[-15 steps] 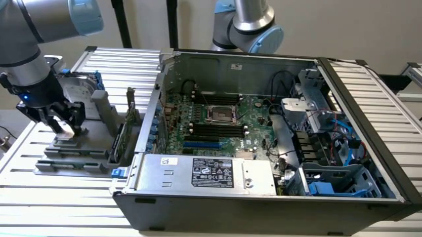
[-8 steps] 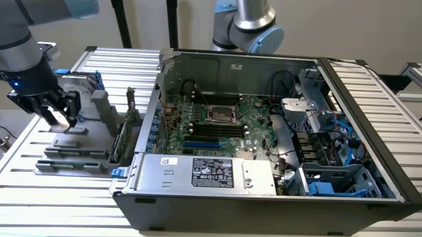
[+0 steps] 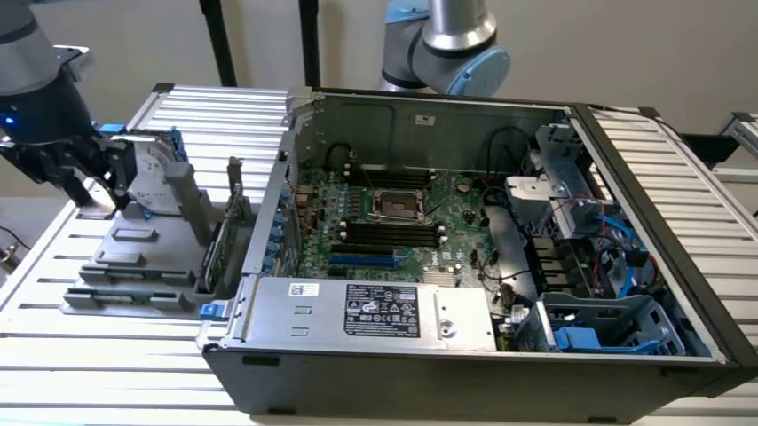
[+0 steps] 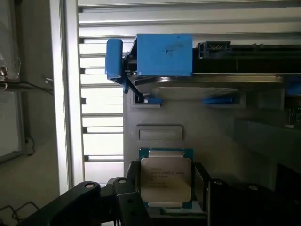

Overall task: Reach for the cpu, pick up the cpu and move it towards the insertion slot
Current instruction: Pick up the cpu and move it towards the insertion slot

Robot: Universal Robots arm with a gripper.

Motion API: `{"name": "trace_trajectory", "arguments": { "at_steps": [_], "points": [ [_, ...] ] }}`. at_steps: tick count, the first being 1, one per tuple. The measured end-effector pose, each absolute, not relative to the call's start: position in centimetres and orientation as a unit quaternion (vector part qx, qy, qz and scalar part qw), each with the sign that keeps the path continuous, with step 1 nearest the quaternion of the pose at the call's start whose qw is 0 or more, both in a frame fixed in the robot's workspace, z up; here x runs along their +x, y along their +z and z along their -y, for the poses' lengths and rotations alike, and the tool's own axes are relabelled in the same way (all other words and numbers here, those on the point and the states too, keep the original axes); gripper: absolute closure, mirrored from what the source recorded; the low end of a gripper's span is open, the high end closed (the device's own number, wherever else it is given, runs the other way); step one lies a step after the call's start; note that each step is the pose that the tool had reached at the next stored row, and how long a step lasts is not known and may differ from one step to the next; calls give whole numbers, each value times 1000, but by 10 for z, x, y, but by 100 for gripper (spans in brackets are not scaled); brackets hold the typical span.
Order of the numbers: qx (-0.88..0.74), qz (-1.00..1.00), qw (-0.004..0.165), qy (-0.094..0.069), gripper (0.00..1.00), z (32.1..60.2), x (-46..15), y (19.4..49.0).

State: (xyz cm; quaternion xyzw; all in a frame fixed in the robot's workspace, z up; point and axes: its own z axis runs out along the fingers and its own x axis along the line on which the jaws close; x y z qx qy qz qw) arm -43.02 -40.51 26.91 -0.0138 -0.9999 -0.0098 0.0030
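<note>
**Q:** Where is the cpu [image 4: 165, 178]?
**A:** It is held in the gripper over the grey fixture [image 4: 160, 133] outside the computer case [image 3: 474, 373], well apart from the insertion slot [image 3: 397, 204].
**Q:** What is the gripper [image 3: 92, 197] status?
**A:** It is clamped on the cpu.

The silver metal robot arm [image 3: 456, 35] with pale blue caps stood at the back and was bent across to the exterior view's left. Its round grey wrist [image 3: 30, 44] pointed down, and the black gripper [image 3: 101, 200] hung low beneath it.
</note>
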Motion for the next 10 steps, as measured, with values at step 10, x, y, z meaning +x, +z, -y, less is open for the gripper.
{"name": "trace_trajectory", "arguments": {
  "at_steps": [10],
  "points": [
    [-13, 1000, 3, -11, 45, 405, -410, 315]
  ]
}}
